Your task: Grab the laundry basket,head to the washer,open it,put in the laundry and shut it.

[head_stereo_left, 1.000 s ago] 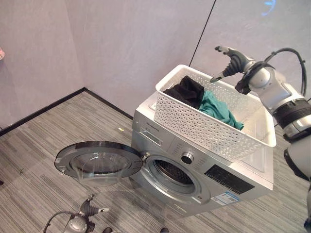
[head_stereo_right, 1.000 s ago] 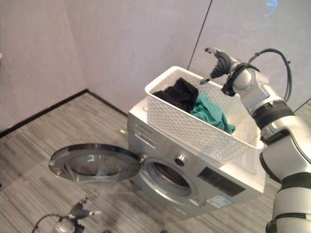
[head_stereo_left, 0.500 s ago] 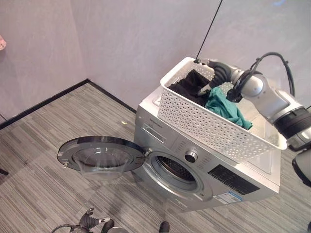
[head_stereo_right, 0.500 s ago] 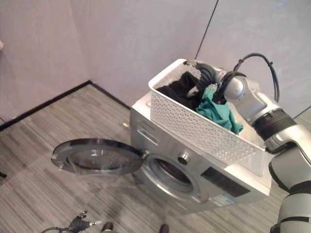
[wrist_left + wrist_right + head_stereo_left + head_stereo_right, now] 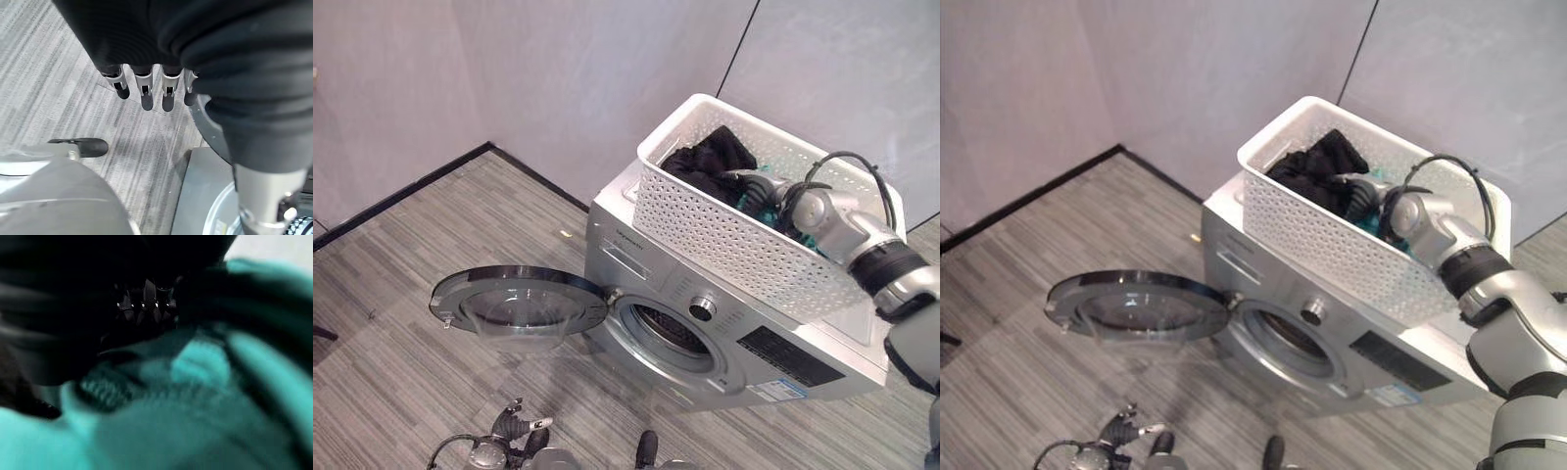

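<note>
A white perforated laundry basket (image 5: 724, 230) stands on top of the silver washer (image 5: 783, 352). In it lie a black garment (image 5: 710, 159) and a teal garment (image 5: 1372, 224). My right hand (image 5: 1363, 196) reaches down into the basket between the two garments, and teal cloth (image 5: 205, 396) lies right against it in the right wrist view. The washer's round door (image 5: 519, 304) is swung wide open to the left, showing the dark drum (image 5: 668, 331). My left hand (image 5: 514, 431) hangs low over the floor in front of the washer, open and holding nothing, its fingers (image 5: 144, 88) relaxed.
The washer stands against a pale wall (image 5: 587, 78) near a corner with a dark skirting line (image 5: 401, 191). Grey striped floor (image 5: 401, 284) stretches out to the left of the open door.
My right hand came down from above the basket's far rim into the basket among the clothes. The camera shifted a little; the washer, door and basket kept their places.
</note>
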Controlling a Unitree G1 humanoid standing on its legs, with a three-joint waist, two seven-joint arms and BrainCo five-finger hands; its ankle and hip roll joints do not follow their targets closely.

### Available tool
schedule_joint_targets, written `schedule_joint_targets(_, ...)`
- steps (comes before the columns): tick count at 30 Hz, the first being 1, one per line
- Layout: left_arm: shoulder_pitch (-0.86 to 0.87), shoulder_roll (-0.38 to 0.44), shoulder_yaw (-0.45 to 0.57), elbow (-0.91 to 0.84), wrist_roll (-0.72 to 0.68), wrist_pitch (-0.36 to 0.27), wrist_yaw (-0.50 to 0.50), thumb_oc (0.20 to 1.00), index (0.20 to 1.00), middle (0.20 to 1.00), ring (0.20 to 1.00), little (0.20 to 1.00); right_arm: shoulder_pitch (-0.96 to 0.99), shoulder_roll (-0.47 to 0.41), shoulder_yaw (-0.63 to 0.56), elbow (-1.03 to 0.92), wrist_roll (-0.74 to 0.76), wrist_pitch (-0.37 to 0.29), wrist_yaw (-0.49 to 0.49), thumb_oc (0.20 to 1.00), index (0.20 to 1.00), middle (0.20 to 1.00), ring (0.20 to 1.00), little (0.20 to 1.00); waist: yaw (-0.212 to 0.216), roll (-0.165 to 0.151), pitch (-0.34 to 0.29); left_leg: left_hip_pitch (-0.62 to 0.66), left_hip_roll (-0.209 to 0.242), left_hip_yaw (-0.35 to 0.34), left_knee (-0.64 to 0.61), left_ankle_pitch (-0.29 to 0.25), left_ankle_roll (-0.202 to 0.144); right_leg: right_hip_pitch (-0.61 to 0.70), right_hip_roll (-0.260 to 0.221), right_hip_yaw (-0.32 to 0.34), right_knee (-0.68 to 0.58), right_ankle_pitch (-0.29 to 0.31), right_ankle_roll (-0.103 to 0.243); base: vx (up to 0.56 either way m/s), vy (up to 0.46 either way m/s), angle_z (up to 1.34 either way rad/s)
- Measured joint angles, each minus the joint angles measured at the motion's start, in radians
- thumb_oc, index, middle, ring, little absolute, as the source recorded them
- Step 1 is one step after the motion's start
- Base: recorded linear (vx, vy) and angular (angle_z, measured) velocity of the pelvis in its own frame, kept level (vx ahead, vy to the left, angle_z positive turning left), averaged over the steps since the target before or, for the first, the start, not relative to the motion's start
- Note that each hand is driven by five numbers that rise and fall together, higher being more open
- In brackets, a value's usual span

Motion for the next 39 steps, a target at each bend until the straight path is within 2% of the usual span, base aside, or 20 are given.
schedule_joint_targets(4,-0.001,0.007,-0.009,-0.008,-0.009,-0.001,0.001,1.0,1.0,1.0,1.0,1.0,-0.057,0.042,-0.01,0.157,-0.045,0.0,-0.047,1.0,1.0,1.0,1.0,1.0,0.009,0.006,0.01,-0.033,0.0,-0.019,0.003,0.007,-0.005,-0.018,0.001,-0.014,0.0,0.001,-0.001,-0.07,-0.011,0.11)
schedule_joint_targets(6,-0.005,0.011,-0.01,-0.002,-0.013,-0.003,0.003,1.0,1.0,1.0,1.0,1.0,-0.095,0.071,-0.025,0.237,-0.06,-0.003,-0.087,1.0,1.0,1.0,1.0,1.0,0.022,0.016,0.042,-0.048,0.0,-0.019,0.006,0.011,-0.007,-0.032,0.001,-0.013,0.0,0.001,-0.001,-0.08,-0.014,0.0)
schedule_joint_targets(7,-0.018,0.015,-0.01,0.019,-0.015,-0.005,0.004,1.0,1.0,1.0,1.0,1.0,-0.152,0.076,-0.016,0.301,-0.06,-0.001,-0.092,0.564,0.564,0.564,0.564,0.564,0.025,-0.002,0.042,-0.087,-0.001,-0.025,0.026,0.011,-0.008,-0.058,0.002,-0.015,0.0,0.005,-0.002,-0.04,0.001,0.07)
schedule_joint_targets(8,-0.021,0.017,-0.011,0.021,-0.015,-0.005,0.004,1.0,1.0,1.0,1.0,1.0,-0.169,0.073,-0.015,0.312,-0.062,0.006,-0.098,0.241,0.241,0.241,0.241,0.241,0.026,0.002,0.047,-0.106,-0.002,-0.03,0.033,0.012,-0.009,-0.073,0.002,-0.018,0.0,0.008,-0.003,-0.03,0.01,0.14)
schedule_joint_targets(9,-0.023,0.017,-0.013,0.023,-0.015,-0.005,0.004,1.0,1.0,1.0,1.0,1.0,-0.185,0.065,-0.011,0.315,-0.062,0.014,-0.098,0.2,0.2,0.2,0.2,0.2,0.027,-0.003,0.055,-0.113,-0.003,-0.038,0.034,0.016,-0.012,-0.079,0.002,-0.024,0.0,0.015,-0.009,-0.01,0.008,0.14)
schedule_joint_targets(15,-0.044,0.002,-0.03,0.068,-0.016,-0.004,0.005,1.0,1.0,1.0,1.0,1.0,-0.193,0.053,-0.001,0.28,-0.054,0.018,-0.098,0.2,0.2,0.2,0.2,0.2,0.027,-0.005,0.06,-0.115,-0.004,-0.039,0.032,0.019,-0.012,-0.082,0.001,-0.025,0.0,0.02,-0.011,0.0,0.007,0.01)
schedule_joint_targets(24,-0.063,-0.001,-0.024,0.054,-0.016,-0.009,0.015,1.0,1.0,1.0,1.0,1.0,-0.178,0.031,-0.004,0.12,0.02,0.016,-0.104,0.2,0.2,0.2,0.2,0.2,0.019,-0.002,0.06,-0.045,-0.003,0.018,-0.001,0.023,-0.005,-0.063,-0.002,0.026,0.0,0.029,-0.008,0.01,0.018,-0.16)
schedule_joint_targets(29,-0.067,-0.008,0.002,0.058,-0.016,-0.009,0.014,1.0,1.0,1.0,1.0,1.0,-0.197,-0.031,-0.036,0.051,0.108,-0.003,-0.121,0.2,0.2,0.2,0.2,0.2,0.001,0.0,0.056,0.004,-0.003,0.035,-0.017,0.023,-0.002,-0.03,-0.003,0.042,0.0,0.029,-0.008,0.03,0.006,-0.08)
schedule_joint_targets(31,-0.066,-0.01,0.002,0.068,-0.015,-0.009,0.013,1.0,1.0,1.0,1.0,1.0,-0.208,-0.058,-0.042,0.056,0.134,-0.005,-0.14,0.2,0.2,0.2,0.2,0.2,-0.003,0.001,0.03,0.006,-0.003,0.04,-0.018,0.023,-0.002,-0.032,-0.003,0.048,0.0,0.029,-0.007,0.03,-0.002,-0.1)
schedule_joint_targets(33,-0.059,-0.023,0.002,0.096,-0.015,-0.009,0.013,1.0,1.0,1.0,1.0,1.0,-0.222,-0.079,-0.066,0.118,0.163,-0.006,-0.171,0.2,0.2,0.2,0.2,0.2,-0.005,0.017,-0.028,0.007,-0.003,0.041,-0.019,0.022,0.0,-0.031,-0.003,0.048,0.0,0.029,-0.007,0.04,-0.006,-0.02)
schedule_joint_targets(39,-0.029,-0.046,0.003,0.134,-0.016,-0.009,0.014,1.0,1.0,1.0,1.0,1.0,-0.263,-0.093,-0.081,0.173,0.184,-0.005,-0.235,0.2,0.2,0.2,0.2,0.2,-0.029,0.029,-0.061,0.021,-0.001,0.043,-0.02,0.02,0.006,-0.013,-0.001,0.051,-0.002,0.023,-0.007,0.0,0.0,0.0)
